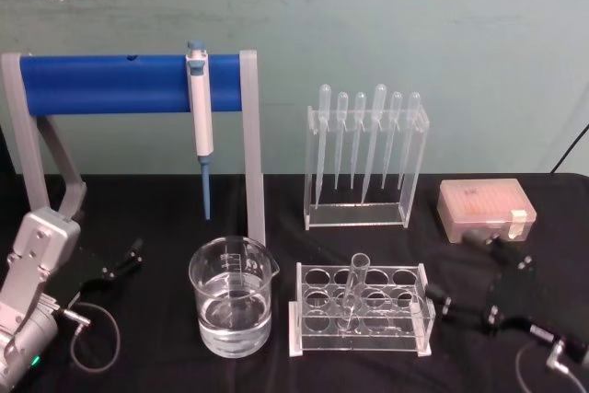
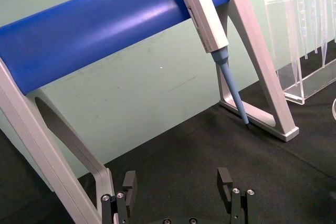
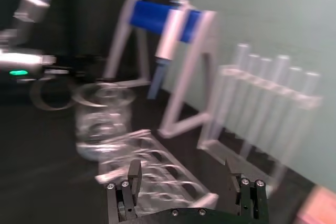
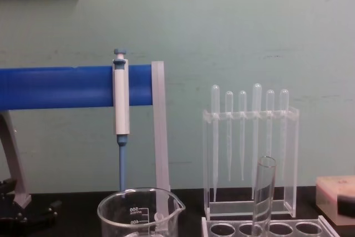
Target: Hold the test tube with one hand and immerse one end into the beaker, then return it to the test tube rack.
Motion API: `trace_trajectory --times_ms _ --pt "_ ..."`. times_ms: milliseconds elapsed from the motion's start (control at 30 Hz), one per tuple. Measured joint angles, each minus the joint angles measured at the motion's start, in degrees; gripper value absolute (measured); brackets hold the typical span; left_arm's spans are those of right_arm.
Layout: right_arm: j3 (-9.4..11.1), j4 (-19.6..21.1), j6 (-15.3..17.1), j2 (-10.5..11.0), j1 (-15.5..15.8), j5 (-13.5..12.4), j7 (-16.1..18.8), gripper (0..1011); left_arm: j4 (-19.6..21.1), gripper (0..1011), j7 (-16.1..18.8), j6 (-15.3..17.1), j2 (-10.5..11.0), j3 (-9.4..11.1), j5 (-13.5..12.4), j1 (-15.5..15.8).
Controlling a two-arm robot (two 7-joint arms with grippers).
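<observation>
My right gripper (image 1: 457,275) sat at three o'clock of the test tube rack (image 1: 304,329), jaws spread wide and holding nothing. I judged it was placed there to take the test tube (image 1: 354,290) leaning in the rack. The beaker (image 1: 232,306) stood at the rack's nine o'clock. My left gripper (image 1: 122,261) lay parked beyond it, likewise spread and empty.

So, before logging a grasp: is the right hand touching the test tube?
Apart. The head view shows the right hand open beside the right end of the rack, while the test tube stands in a middle hole, with empty holes between them.
</observation>
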State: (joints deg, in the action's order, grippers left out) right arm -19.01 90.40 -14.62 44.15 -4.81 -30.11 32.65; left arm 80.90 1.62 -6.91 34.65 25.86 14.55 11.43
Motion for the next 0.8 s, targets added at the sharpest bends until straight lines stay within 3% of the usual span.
trace_trajectory --times_ms 267,800 --pt "-2.0 -0.2 -3.1 0.8 -0.9 -1.4 10.8 1002 0.0 1000 0.0 0.0 0.0 0.0 0.0 0.0" --pt "-4.4 -1.8 -0.5 -2.8 -5.5 -0.2 14.6 1002 0.0 1000 0.0 0.0 0.0 0.0 0.0 0.0"
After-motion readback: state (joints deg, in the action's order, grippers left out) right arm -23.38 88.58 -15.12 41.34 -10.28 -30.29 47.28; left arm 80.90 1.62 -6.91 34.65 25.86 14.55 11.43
